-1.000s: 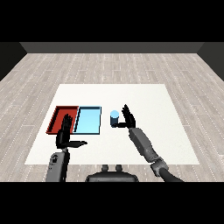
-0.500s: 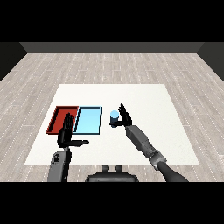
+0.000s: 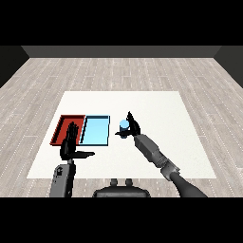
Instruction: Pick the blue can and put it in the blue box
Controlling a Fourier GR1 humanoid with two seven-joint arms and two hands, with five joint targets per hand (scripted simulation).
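A: What is the table (image 3: 156, 118) looking like?

B: It is showing a plain, matt white top, smooth all over. Around the table, the floor (image 3: 118, 71) is looking like pale grey wood planks.

A: And the trays on the table?

B: The red tray (image 3: 60, 127) and the light blue tray (image 3: 97, 133) are looking smooth. The black right hand (image 3: 133, 127) beside the light blue tray is showing a slight sheen.

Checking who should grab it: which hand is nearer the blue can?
Right. The right hand is at the blue can, fingers open beside it. The left hand hangs open over the red tray, beyond the light blue tray.
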